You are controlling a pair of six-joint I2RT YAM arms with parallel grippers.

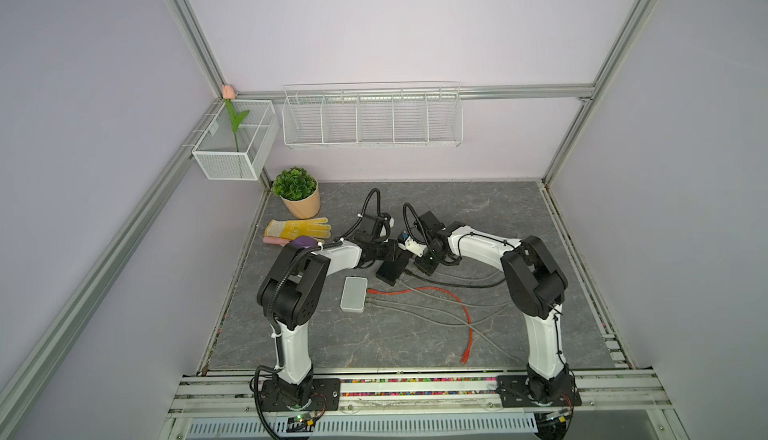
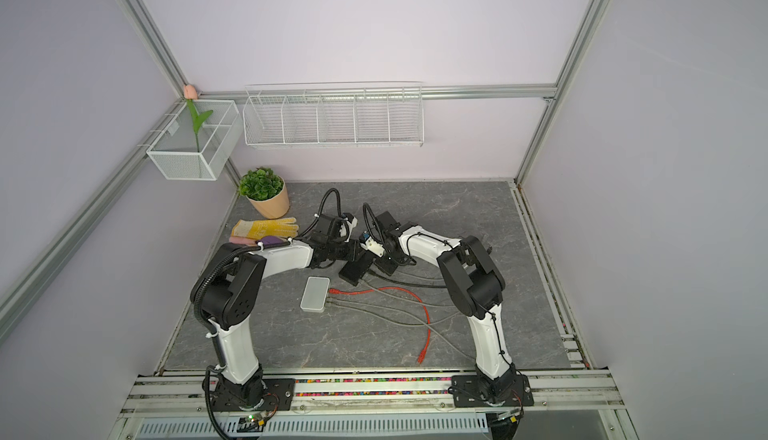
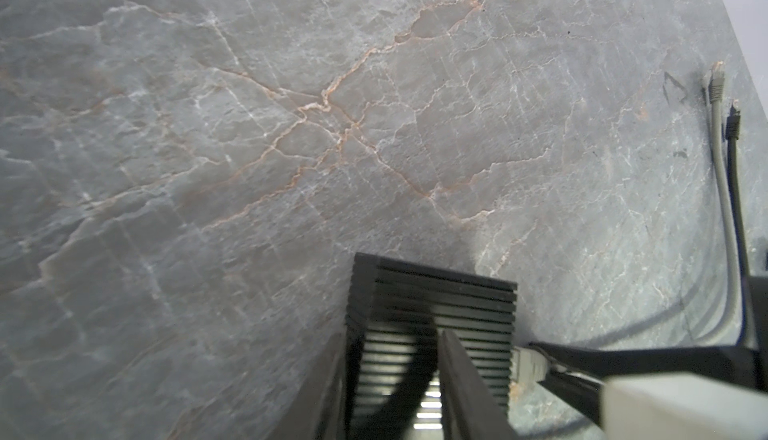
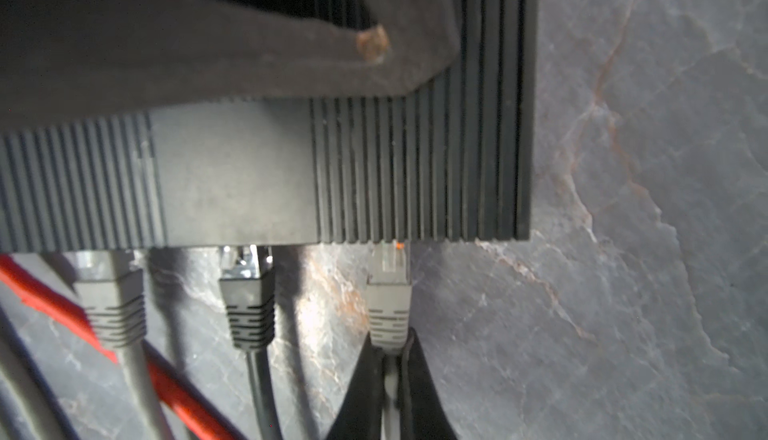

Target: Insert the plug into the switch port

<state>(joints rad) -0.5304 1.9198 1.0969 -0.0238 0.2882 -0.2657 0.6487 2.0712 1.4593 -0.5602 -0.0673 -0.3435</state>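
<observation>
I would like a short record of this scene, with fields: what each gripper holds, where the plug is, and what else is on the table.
left gripper: shut on black switch, across its ribbed body
right gripper: shut on plug, at its rear end
plug position: tip at the black switch's port edge; depth unclear
table: white switch, red cable, glove, plant

Matt ribbed black plastic switch (image 4: 232, 176); smooth veined grey stone-look table (image 4: 644, 209)
</observation>
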